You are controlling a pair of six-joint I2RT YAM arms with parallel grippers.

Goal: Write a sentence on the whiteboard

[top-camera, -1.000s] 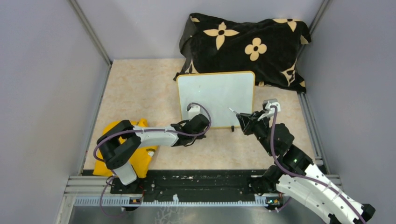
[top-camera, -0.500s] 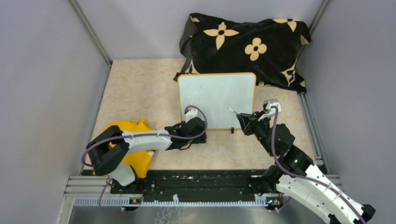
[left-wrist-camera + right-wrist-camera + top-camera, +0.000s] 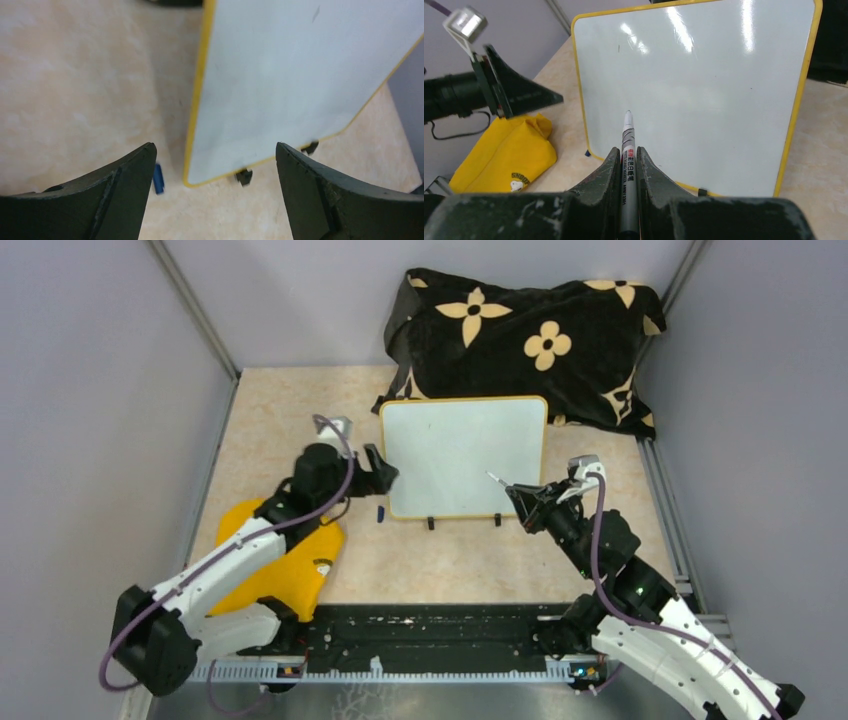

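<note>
The whiteboard (image 3: 465,455) stands before the flowered cloth (image 3: 530,330). The right gripper (image 3: 626,156), clenched on a marker (image 3: 628,135), points at its face; the left gripper (image 3: 383,470) gapes wide beside its left edge. Unbraced, the board could slide under pen pressure. Only the right wrist view shows the tip short of it.

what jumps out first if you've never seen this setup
The whiteboard with its yellow rim stands mid-table, in front of a black cloth with big tan flowers at the back wall. The right gripper is shut on a marker aimed at the board's face. The left gripper hangs open at the board's left edge, and a yellow cloth lies under that arm.
</note>
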